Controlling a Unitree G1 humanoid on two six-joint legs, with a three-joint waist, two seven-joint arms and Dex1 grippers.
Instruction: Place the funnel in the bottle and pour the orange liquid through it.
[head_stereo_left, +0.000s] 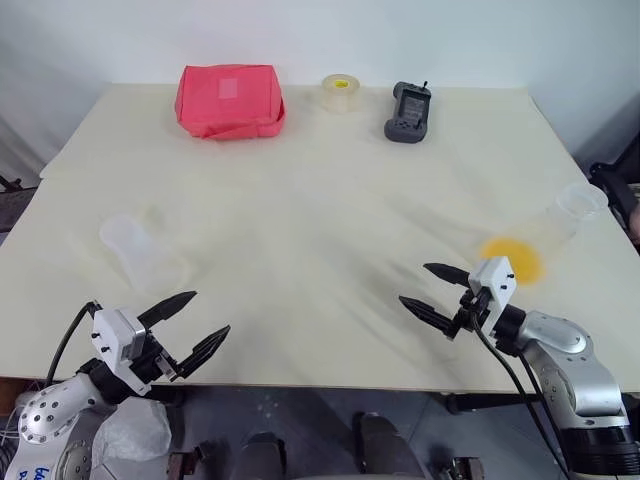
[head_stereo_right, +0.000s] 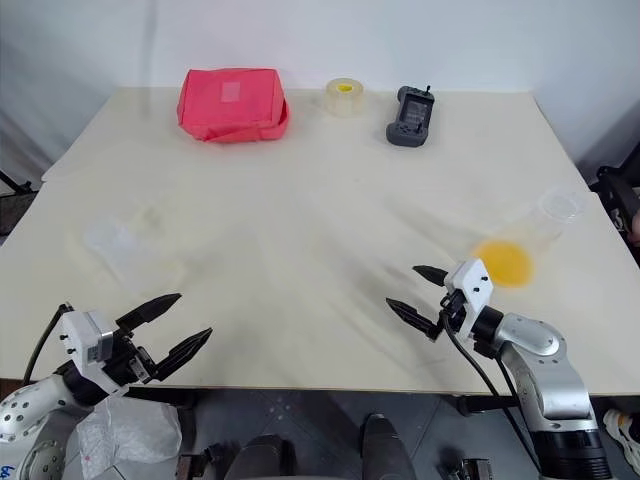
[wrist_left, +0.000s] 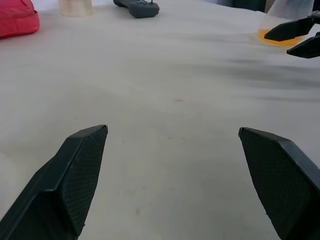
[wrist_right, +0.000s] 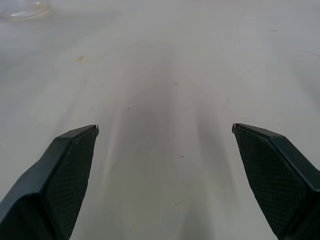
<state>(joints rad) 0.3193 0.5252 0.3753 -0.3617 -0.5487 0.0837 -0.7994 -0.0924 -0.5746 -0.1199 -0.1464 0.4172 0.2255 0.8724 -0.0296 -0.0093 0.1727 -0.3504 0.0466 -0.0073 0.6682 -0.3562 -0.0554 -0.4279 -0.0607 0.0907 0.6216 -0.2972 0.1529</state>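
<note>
my left claw (head_stereo_left: 190, 323) and right claw (head_stereo_left: 433, 290) are both wide open and hold nothing. the bottle (head_stereo_left: 143, 250) sits on the desk (head_stereo_left: 320, 200) just past my left claw. the orange liquid (head_stereo_left: 514, 259) sits by my right. the funnel (too clear) i can't pick out. go slow, grab low.

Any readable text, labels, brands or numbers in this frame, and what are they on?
No text can be read anywhere.
Red pouch: a paler square patch on top, no lettering legible.
Black handheld controller: markings too small to read.
Tape roll: no print visible.
Bottle with the orange liquid: no label seen.
</note>
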